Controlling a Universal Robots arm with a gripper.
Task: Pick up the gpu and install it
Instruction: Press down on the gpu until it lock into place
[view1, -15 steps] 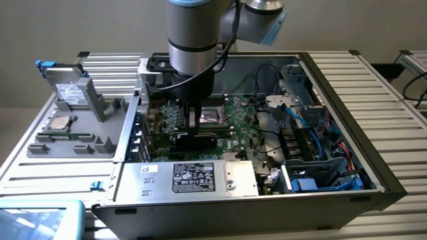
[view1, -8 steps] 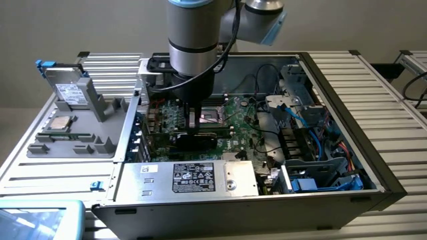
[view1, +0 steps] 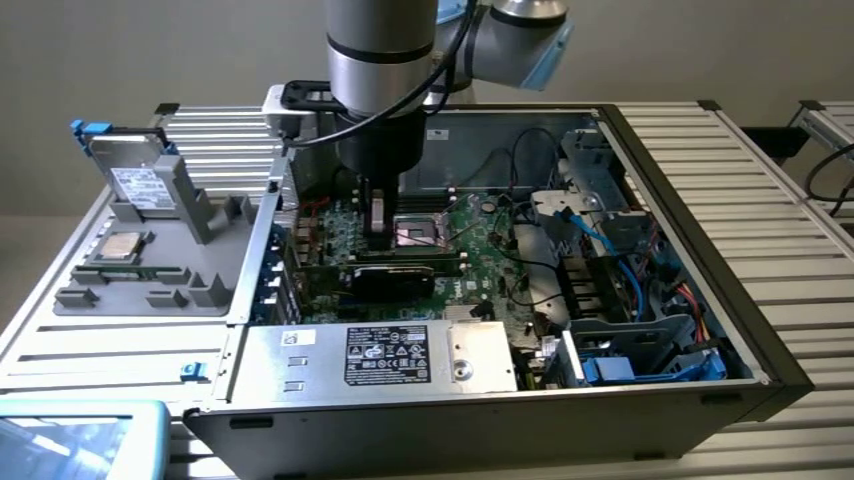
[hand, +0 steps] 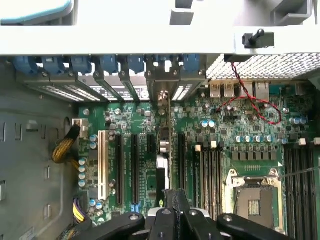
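Wrist view: gpu stands edge-on, thin, dark.

A plain grey-beige wall stands behind a bench of ribbed silvery aluminium slats with dark corner caps, evenly lit by soft, diffuse light that casts no hard shadows.

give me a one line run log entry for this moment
stage: installing | gripper: shut on gpu | gpu: edge-on, over motherboard slots | place: inside pc case
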